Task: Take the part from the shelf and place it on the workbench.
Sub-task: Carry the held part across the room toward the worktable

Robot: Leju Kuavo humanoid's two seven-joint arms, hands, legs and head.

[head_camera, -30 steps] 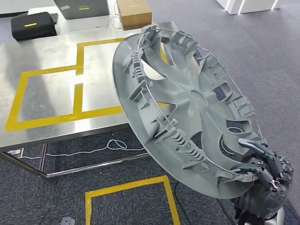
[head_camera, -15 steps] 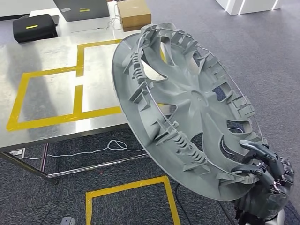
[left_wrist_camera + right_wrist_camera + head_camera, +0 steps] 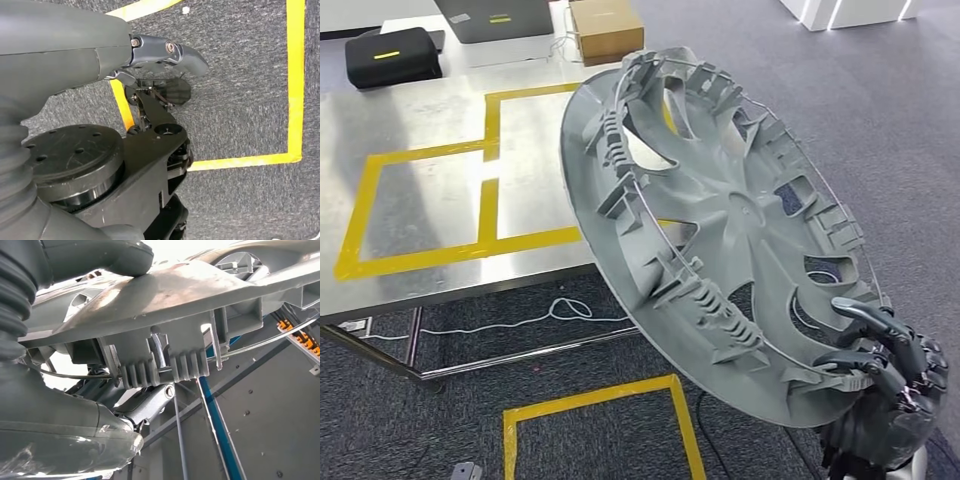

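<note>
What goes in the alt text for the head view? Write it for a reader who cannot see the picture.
The robot's right hand grips the lower rim of a large grey wheel cover, held tilted, ribbed inner side facing the camera. Behind it stands a steel workbench marked with yellow tape rectangles.

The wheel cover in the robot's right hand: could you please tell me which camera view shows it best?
The head view: the whole grey wheel cover shows there, tilted, with the right hand gripping its lower rim. The right wrist view gives a close look at its ribbed clips and wire ring. The left wrist view faces carpet and yellow tape.
</note>
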